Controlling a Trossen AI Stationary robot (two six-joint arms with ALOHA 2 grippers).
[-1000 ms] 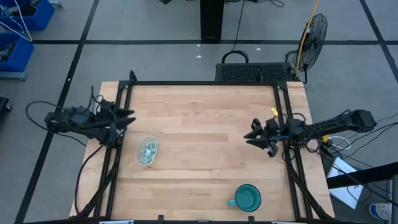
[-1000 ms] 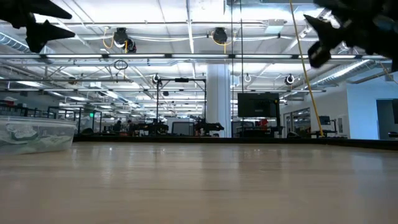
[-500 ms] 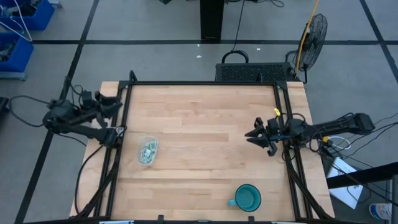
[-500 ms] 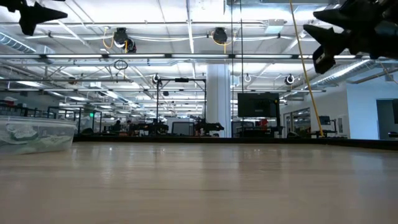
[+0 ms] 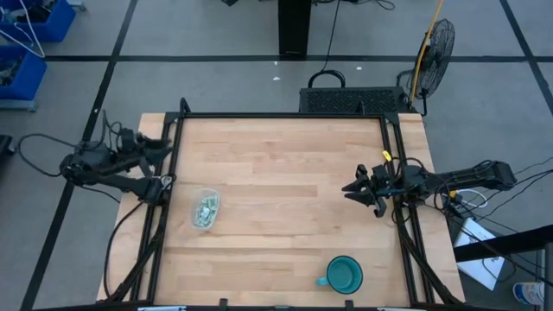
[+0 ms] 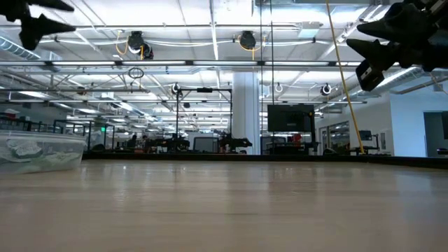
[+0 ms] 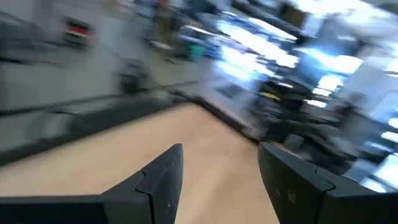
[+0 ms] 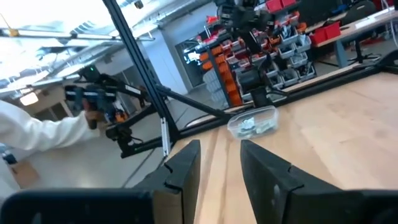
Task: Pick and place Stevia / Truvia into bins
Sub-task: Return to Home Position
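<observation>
High view: bin point(image 5: 205, 209) sits on the counter point(image 5: 285, 164) toward its left side, green and white sachets point(image 5: 206, 211) heaped inside. I spot none loose on the boards, so the sorting looks done. Left gripper point(image 5: 166, 148) hangs off the counter's left edge, well apart from the bin and carrying nothing. Right gripper point(image 5: 353, 188) hovers over the right side, far from the bin, fingers slightly apart and empty. A teal cup point(image 5: 344, 274) stands near the front edge, out of the way. The right arm keeps still while the left one is on the move.

Low view: the bin is at the far left, flat on the counter, with pale sachets showing through its wall. Both grippers ride high near the top corners, well above the wood, so nothing gets swept.

Left wrist view: blurred, with fingers point(image 7: 163, 179) set wide apart, bare wood between them and no sachet held.

Right wrist view: fingers point(image 8: 184, 163) stand a little apart with nothing between. The bin lies across the counter, sachets inside.
</observation>
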